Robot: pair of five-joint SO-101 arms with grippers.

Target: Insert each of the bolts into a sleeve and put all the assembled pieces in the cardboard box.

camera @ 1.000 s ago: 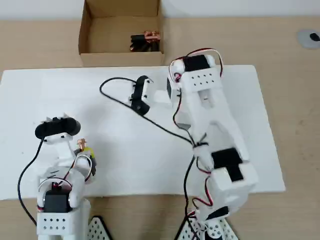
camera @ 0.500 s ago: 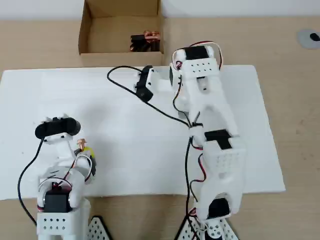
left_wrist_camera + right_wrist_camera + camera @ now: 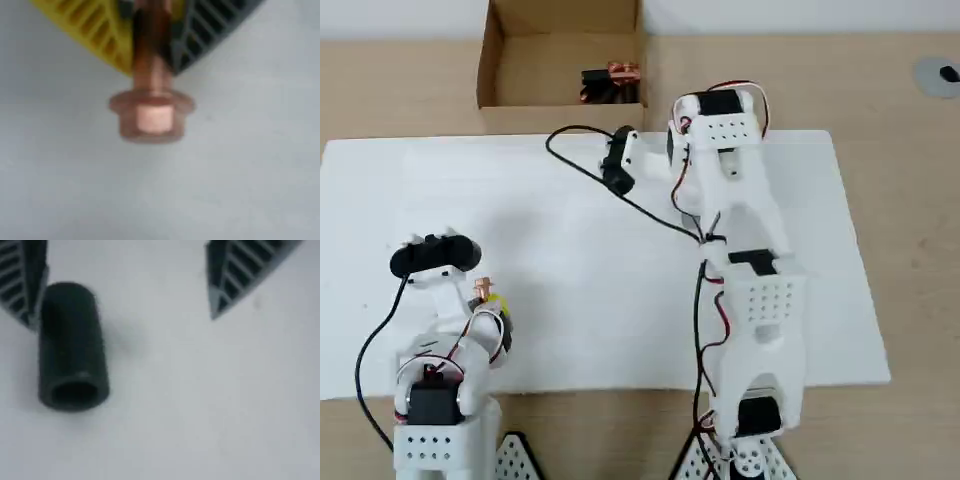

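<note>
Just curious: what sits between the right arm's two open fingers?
A black sleeve lies there on the white sheet, beside one finger; the right wrist view shows it.

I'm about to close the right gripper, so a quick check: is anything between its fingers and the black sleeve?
Nothing visible stands in the way. The right gripper is open, and the sleeve lies on the white mat between its fingers, right beside one of them, with bare mat toward the other.
</note>
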